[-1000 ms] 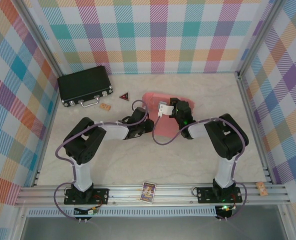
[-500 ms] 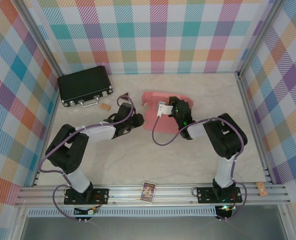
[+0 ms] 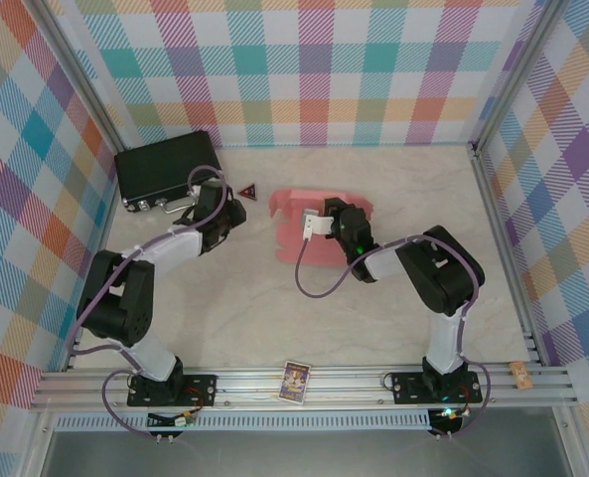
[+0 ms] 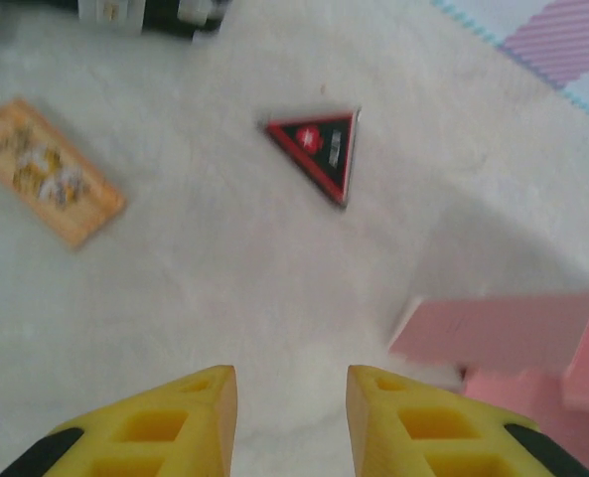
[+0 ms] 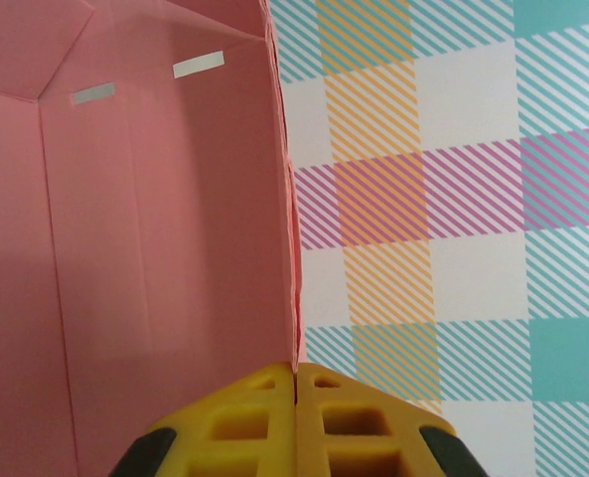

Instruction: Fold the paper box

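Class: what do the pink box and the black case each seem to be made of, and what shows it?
The paper box looks like thin matte cardboard: crisp creases, a slim edge pinched by the right fingers. The black case looks rigid, perhaps plastic or covered board, matte, with silvery, seemingly metal trim.

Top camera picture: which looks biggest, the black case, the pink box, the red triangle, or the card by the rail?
1. black case and paper box: about alike, no clear winner
2. card
3. red triangle
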Tool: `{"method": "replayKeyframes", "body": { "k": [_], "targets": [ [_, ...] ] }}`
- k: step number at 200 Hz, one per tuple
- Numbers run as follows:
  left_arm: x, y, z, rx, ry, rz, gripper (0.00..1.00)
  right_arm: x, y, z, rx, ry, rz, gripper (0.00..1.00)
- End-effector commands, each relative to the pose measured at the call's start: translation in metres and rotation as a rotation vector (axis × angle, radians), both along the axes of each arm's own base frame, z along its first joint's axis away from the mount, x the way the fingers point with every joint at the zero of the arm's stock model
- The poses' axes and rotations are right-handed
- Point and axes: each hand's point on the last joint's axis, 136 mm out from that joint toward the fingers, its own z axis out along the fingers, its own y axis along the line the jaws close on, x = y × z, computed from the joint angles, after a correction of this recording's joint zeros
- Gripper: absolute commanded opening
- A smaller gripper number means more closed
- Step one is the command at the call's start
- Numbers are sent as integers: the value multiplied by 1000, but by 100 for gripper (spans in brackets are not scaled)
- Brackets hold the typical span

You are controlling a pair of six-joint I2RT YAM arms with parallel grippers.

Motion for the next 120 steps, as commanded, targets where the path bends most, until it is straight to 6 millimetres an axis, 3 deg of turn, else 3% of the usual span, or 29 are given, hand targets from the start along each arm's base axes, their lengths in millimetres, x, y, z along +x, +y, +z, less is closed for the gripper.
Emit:
{"method": "replayKeyframes", "body": {
  "k": [1, 29, 56, 120],
  "targets": [
    [21, 4, 4, 53, -1, -4, 35, -2, 12, 5, 31, -22, 25, 0],
    [45, 1, -1, 85, 19, -23, 36, -6, 16, 5, 38, -17, 37, 0],
    [64, -15, -11, 89, 66, -94, 37, -6, 18, 4, 34, -20, 38, 0],
    [69, -53, -48, 13, 198, -288, 43, -3, 18, 7, 32, -26, 30, 0]
  ]
}}
